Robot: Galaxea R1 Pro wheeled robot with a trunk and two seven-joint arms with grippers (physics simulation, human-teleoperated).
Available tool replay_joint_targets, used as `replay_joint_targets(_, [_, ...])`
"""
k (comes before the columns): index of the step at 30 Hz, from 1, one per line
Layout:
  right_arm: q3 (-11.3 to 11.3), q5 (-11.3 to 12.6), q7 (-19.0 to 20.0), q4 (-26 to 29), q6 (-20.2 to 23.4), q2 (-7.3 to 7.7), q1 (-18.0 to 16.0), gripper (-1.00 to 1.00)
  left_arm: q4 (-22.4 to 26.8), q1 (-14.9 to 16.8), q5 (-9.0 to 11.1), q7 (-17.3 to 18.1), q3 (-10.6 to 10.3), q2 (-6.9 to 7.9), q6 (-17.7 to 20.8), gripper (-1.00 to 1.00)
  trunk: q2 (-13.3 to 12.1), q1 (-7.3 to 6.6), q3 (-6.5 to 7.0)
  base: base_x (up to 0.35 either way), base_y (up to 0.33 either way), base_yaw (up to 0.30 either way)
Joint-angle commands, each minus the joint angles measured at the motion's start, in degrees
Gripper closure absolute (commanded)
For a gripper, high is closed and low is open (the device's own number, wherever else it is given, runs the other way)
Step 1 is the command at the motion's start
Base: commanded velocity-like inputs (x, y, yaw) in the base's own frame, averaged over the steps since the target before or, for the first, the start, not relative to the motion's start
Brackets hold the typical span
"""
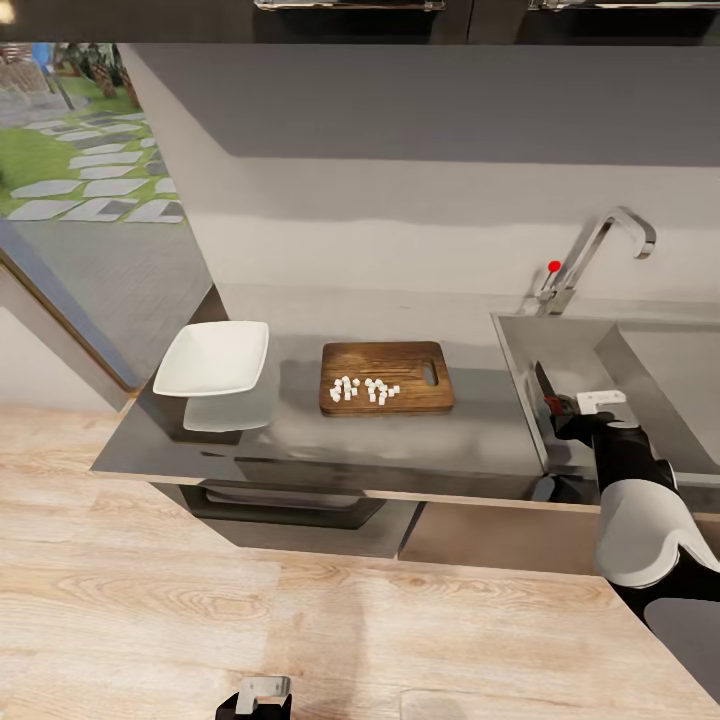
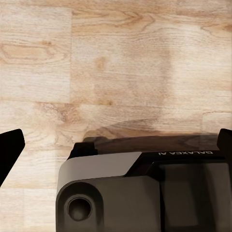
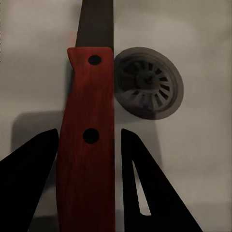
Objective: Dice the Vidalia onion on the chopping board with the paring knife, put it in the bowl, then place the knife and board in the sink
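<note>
Several tiny whitish bits of diced onion (image 1: 365, 390) lie in the middle of the brown chopping board (image 1: 390, 355) on the grey countertop (image 1: 300, 440). The white bowl (image 1: 212, 358) stands empty to the board's left. My right gripper (image 1: 572, 408) is over the sink (image 1: 520, 350), shut on the paring knife (image 1: 545, 388), whose blade points away from me. In the right wrist view the knife's red handle (image 3: 87, 159) lies between the dark fingers (image 3: 29, 169), above the sink's floor beside the round drain (image 3: 147, 84). My left gripper (image 1: 258, 690) hangs low over the wooden floor, open and empty (image 2: 121, 140).
The grey tap (image 1: 600, 250) with its red knob (image 1: 554, 266) rises behind the sink. A drawer with a dark bar handle (image 1: 280, 495) sits under the counter. A window (image 1: 90, 130) is at the left, and dark wall cabinets hang above.
</note>
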State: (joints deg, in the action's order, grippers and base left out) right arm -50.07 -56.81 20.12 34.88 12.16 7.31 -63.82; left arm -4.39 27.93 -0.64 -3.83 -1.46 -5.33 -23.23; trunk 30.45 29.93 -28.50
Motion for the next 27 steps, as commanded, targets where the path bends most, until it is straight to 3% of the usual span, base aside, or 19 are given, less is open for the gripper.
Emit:
replay_joint_targets(1, [-0.3,-0.4,0.5,0.1,0.1,-0.06,-0.1,-1.00,-0.3,0.1,-0.1,-0.3,-0.2,-0.03,-0.4,-1.00,0.1,0.02,-0.07,0.000,0.000,0.000])
replay_joint_targets(17, [-0.3,-0.2,0.9,0.9,0.0,-0.10,-0.1,-1.00,-0.3,0.1,-0.1,-0.3,-0.1,-0.03,-0.4,-1.00,0.1,0.02,-0.07,0.000,0.000,0.000])
replay_joint_targets(21, [-0.1,-0.2,0.5,6.7,1.2,0.06,-0.1,-1.00,-0.3,0.1,-0.1,-0.2,-0.1,0.03,-0.4,-1.00,0.1,0.02,-0.07,0.000,0.000,0.000])
replay_joint_targets(24, [4.8,0.0,0.7,18.5,8.7,-0.28,-0.1,-1.00,-0.3,0.1,-0.1,-0.2,-0.1,0.05,-0.4,-1.00,0.1,0.02,-0.07,0.000,0.000,0.000])
replay_joint_targets(25, [9.0,0.5,0.8,23.5,13.4,-0.36,-0.1,-1.00,-0.3,0.1,-0.1,-0.2,-0.1,0.06,-0.4,-1.00,0.1,0.02,-0.07,0.000,0.000,0.000])
replay_joint_targets(27, [14.8,2.8,0.9,29.0,19.5,-0.41,-0.1,-1.00,-0.3,0.1,-0.1,-0.2,-0.1,0.06,-0.4,-1.00,0.1,0.02,-0.07,0.000,0.000,0.000])
